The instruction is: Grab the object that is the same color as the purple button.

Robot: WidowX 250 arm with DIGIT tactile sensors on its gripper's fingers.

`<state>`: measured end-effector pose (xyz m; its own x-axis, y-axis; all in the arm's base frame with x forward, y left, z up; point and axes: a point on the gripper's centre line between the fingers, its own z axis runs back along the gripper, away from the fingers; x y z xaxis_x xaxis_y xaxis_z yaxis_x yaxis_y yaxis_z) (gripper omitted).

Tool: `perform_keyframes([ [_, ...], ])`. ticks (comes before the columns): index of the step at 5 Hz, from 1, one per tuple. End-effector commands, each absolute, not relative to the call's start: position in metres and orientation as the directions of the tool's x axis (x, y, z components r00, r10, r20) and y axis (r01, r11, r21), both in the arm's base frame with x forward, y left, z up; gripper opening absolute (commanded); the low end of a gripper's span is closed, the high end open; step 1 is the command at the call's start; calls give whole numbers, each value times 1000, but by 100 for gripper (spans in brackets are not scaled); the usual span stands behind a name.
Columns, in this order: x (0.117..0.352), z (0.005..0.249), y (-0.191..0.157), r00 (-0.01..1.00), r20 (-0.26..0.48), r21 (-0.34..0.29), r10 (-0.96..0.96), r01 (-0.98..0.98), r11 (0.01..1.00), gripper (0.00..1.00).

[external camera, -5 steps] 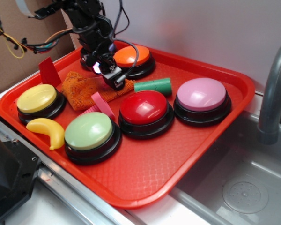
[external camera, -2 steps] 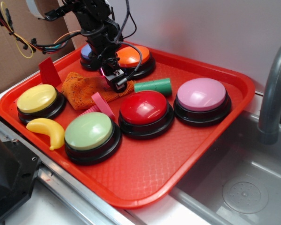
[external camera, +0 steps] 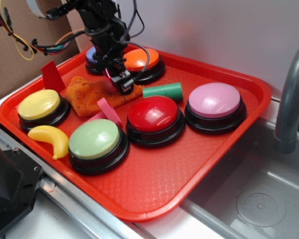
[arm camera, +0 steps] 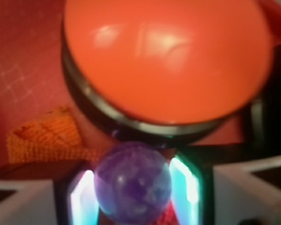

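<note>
Fingers: two pale glowing pads [arm camera: 185, 187] clenched on the purple ball [arm camera: 133, 182] from both sides.
Gripper [external camera: 123, 83]: hangs over the orange cloth's [external camera: 87, 94] edge, at 7 o'clock of the orange button [external camera: 141, 59].
Ball: small, glossy, dark violet, mottled, round; hidden in the exterior view.
Purple button [external camera: 92, 54]: bluish dome on black base, mostly hidden behind the arm, 9 o'clock of the orange dome.
Textures: cloth woven and crumpled; tray [external camera: 189, 164] red plastic, diamond-embossed.
Change: gripper more closed than 0.4 s ago.
</note>
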<state>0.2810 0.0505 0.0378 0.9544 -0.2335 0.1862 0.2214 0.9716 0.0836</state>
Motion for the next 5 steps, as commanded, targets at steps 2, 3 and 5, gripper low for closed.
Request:
perform_keyframes([
  [2, 255, 164, 50, 963, 263, 95, -68, 44, 994, 0],
  [3, 235, 186, 48, 971, 237, 100, 11, -36, 994, 0],
  [5, 203, 201, 39, 975, 164, 16, 150, -155, 988, 0],
])
